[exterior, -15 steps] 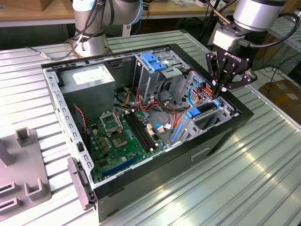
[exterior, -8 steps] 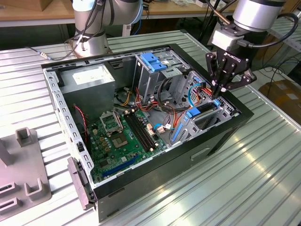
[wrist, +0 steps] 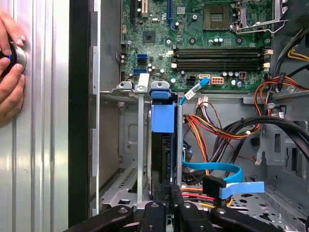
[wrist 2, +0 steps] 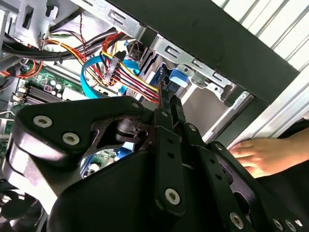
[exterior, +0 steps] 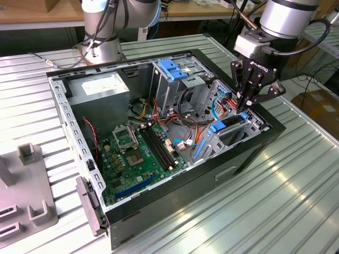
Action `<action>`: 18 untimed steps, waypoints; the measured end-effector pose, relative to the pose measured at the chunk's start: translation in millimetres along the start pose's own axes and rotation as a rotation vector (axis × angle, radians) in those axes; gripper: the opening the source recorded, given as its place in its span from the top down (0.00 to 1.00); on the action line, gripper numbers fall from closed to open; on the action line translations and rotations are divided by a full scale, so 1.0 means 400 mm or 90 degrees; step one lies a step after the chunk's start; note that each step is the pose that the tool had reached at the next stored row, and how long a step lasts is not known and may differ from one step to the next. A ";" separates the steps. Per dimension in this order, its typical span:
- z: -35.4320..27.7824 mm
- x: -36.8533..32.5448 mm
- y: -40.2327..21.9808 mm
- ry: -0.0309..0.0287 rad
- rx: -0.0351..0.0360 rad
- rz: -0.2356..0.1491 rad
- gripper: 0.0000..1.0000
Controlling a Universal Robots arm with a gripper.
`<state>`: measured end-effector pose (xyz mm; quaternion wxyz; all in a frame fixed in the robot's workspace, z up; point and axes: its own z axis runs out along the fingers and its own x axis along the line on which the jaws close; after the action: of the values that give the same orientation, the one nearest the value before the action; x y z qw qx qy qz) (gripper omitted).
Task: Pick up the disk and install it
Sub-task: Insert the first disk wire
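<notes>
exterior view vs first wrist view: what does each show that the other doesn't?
Exterior view: the whole open case on the ribbed table, the grey power supply, and a grey fixture on the exterior view's left.

First wrist view: a hand on a round knob outside the case wall.

Both: motherboard, the disk standing edge-on in its bay, and the claw right above it.

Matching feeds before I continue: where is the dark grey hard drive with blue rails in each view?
Exterior view: the dark grey flat disk in blue plastic rails sits in the bay on the exterior view's right, under the claw.
Second wrist view: its blue end tab, just beyond the claw.
First wrist view: on edge in the metal slot.
Shared landmark: green motherboard.
</notes>
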<state>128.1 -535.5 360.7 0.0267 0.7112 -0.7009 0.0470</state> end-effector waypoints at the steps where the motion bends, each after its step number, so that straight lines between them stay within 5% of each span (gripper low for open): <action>1: 0.001 0.000 0.003 -0.0012 -0.0001 0.001 0.84; 4: 0.008 -0.001 0.007 -0.0150 -0.0007 0.009 0.84; 18: 0.031 0.023 0.011 -0.0545 -0.0012 0.017 0.84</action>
<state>124.3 -546.1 349.1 -0.0032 0.7033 -0.7107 0.0162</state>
